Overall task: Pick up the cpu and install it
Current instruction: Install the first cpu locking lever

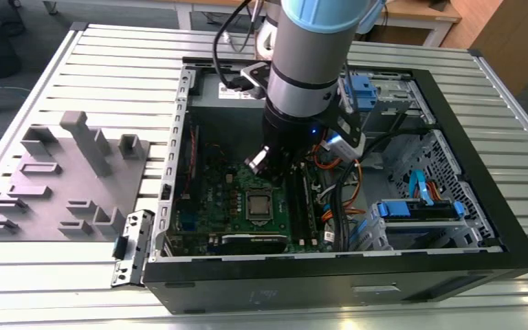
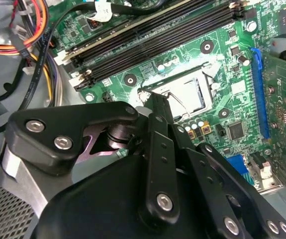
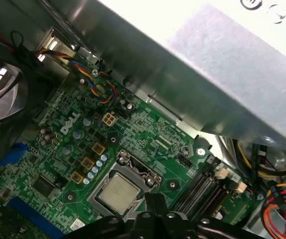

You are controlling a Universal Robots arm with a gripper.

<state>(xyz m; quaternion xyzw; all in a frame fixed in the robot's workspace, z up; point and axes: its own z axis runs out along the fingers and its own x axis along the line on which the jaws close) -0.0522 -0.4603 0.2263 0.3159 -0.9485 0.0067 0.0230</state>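
Gripper (image 2: pixel 155 107) sits inside the open computer case (image 1: pixel 484 265), low over the green motherboard (image 1: pixel 211 199); in the exterior view it hangs from the arm (image 1: pixel 312 62) just above the board, at the socket's far side; black linkage bars and bolts crowd the foreground of the second wrist view; fingertips there appear drawn together into one narrow tip with nothing visible between them, though how far the fingers are parted cannot be told for sure; no object seen in their hold.

cpu (image 3: pixel 119 191) lies flat in the socket on the motherboard, pale metal top facing up, just beyond the fingertips in the first wrist view; same chip seen in the exterior view (image 1: pixel 258 205) just below the gripper, and in the second wrist view (image 2: pixel 190 95) just past the tip, glare on its top; socket frame (image 3: pixel 133 172) surrounds it on the board; whether the tip touches the chip or frame cannot be told.

Memory slots (image 2: pixel 157 35) run alongside the socket, near the gripper; orange and yellow cables (image 2: pixel 26 42) further out on that same side; blue connector strip (image 2: pixel 259 97) on the opposite side of the socket; power supply box (image 3: pixel 207 74) looms close above in the first wrist view; grey fixture block (image 1: pixel 67 175) lies well apart from the gripper, outside the case on the slatted table (image 1: pixel 108 55).
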